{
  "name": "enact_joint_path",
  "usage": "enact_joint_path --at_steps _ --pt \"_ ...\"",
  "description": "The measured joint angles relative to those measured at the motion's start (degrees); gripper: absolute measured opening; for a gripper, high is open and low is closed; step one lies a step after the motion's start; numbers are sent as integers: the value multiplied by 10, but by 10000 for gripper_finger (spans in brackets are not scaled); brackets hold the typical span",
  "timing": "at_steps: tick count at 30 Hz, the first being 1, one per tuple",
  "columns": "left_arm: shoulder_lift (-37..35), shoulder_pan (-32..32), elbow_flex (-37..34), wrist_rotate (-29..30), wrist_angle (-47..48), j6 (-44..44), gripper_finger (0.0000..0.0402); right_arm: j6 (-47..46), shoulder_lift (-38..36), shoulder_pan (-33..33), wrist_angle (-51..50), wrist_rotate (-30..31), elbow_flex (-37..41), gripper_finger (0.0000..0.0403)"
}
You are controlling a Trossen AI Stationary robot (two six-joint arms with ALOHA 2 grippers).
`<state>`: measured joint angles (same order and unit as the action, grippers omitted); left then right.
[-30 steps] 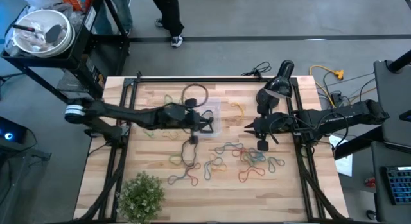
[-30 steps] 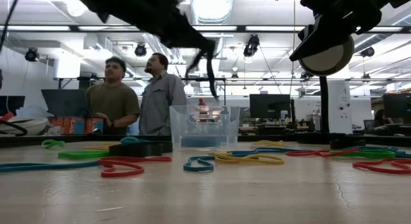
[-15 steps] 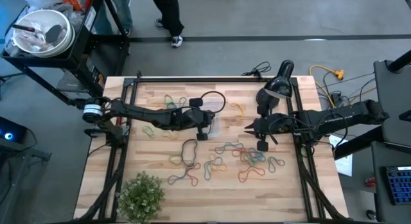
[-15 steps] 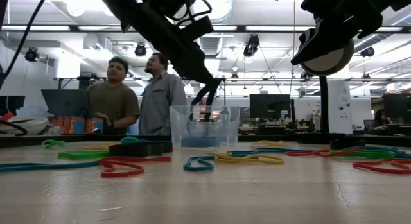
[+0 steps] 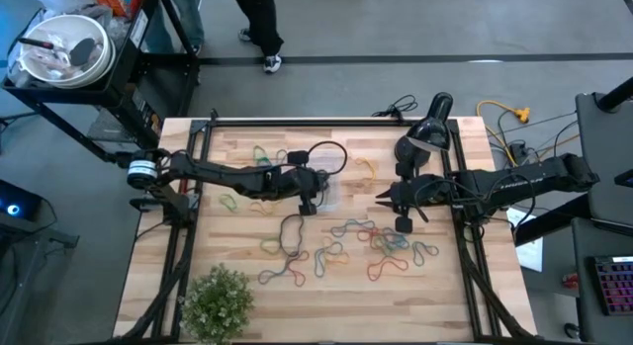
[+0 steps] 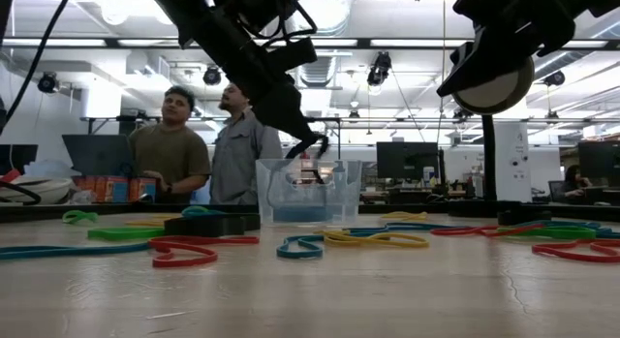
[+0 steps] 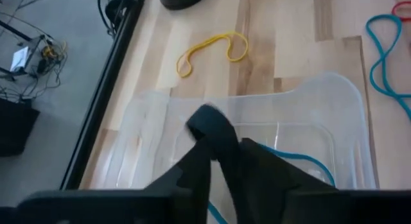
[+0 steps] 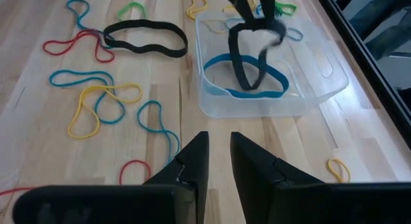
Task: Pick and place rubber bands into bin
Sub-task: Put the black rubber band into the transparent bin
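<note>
Right wrist view shows the left hand (image 8: 250, 9) above the bin (image 8: 321, 70), its fingers slightly parted with a black rubber band (image 8: 252, 57) draped from them down into the tub, apparently so it lands inside on release. A blue band (image 8: 221, 65) already lies in the bin. Whether the black band is gripped or merely hooked is hard to make out. The right hand (image 8: 218, 153) waits beside the bin, narrowly open, holding nothing. More rubber bands (image 5: 366, 241) lie on the bench (image 5: 445, 305) near the bin.

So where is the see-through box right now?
The clear bin sits mid-table under the left end effector, with a blue rubber band inside.
</note>
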<state>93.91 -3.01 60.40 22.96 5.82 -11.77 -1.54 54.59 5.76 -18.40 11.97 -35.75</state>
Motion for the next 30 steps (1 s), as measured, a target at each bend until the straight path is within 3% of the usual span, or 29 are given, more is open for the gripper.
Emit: enact_joint_path --at_steps 10,15,22,30 --pt "-7 1 9 -2 42 35 148 0 0 0 9 0 0 63" --pt "-38 7 26 -29 95 40 150 -1 0 0 16 -5 0 65" --pt "-111 44 24 -38 146 42 150 -4 24 0 21 -63 7 63" --pt "-170 71 12 -36 144 41 150 44 122 -13 113 -14 22 64"
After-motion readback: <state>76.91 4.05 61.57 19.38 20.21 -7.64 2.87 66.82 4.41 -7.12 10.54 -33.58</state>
